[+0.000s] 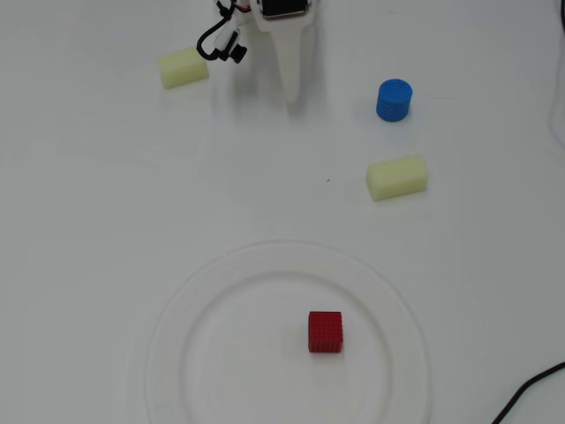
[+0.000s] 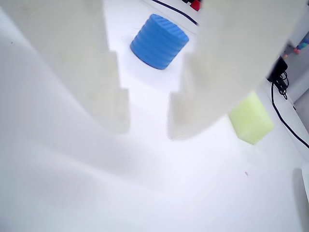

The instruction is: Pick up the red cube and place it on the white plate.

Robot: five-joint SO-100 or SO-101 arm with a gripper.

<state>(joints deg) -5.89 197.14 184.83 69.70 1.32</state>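
The red cube (image 1: pixel 325 332) sits inside the white plate (image 1: pixel 287 257), a little right of the plate's middle, at the bottom of the overhead view. My gripper (image 1: pixel 292 99) is at the top of that view, far from the plate, pointing down towards the table. In the wrist view my gripper (image 2: pixel 148 130) shows two pale fingers (image 2: pixel 91 72) with a narrow gap between them and nothing held. Neither the cube nor the plate shows clearly in the wrist view.
A blue cylinder (image 1: pixel 394 99) (image 2: pixel 159 41) stands right of the gripper. One pale yellow block (image 1: pixel 397 177) (image 2: pixel 251 118) lies below it, another (image 1: pixel 184 68) to the gripper's left. A black cable (image 1: pixel 530 393) enters at the bottom right.
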